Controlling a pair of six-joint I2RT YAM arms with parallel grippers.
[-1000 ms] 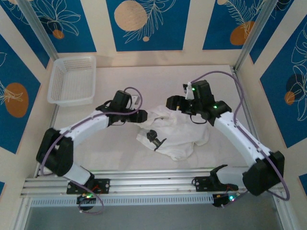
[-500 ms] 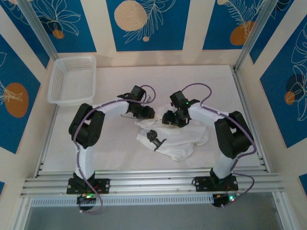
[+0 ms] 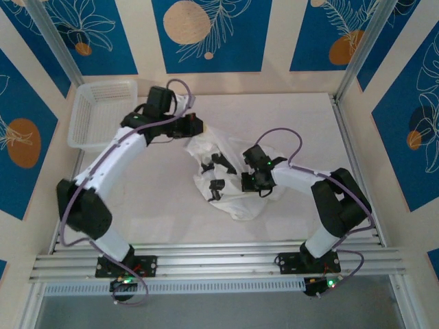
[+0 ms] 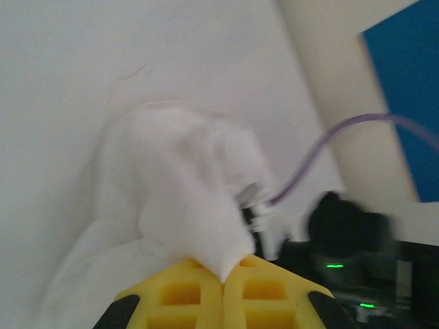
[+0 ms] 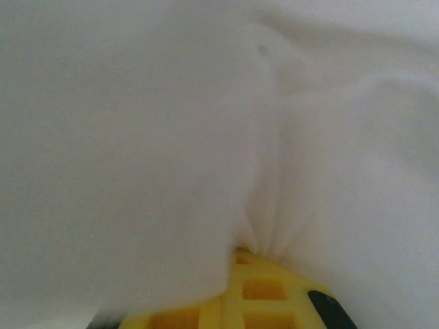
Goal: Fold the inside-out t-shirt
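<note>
Plainly, both arms have cloth pinched. In the top view the inside-out t-shirt (image 3: 233,199) lies bunched on the white table (image 3: 158,199), a little right of the frame's centre. It reads as a slanted strip, narrow at its upper-left end and broad and slack at its lower end.

The left gripper (image 3: 197,128) sits at that narrow upper-left tip. Its wrist view shows the yellow fingers (image 4: 185,291) pressed together on a peak of white cloth, with the rest of the shirt (image 4: 171,164) falling away up the frame and to the left. The right gripper (image 3: 245,181) is down on the right flank of the heap. Its own camera shows its yellow fingers (image 5: 264,288) closed on a gathered pleat of the shirt (image 5: 171,123).

So the shirt's long axis runs along the line between the two grips, from upper left to lower right. Most of the cloth lies below and left of the right gripper (the arm nearer the bulk). My guess is that flattening the shirt depends on drawing the two grips apart along that slant. Which part of the shirt each one holds cannot be told. The white basket (image 3: 103,116) stands at upper left, beside the left arm and apart from the cloth.
</note>
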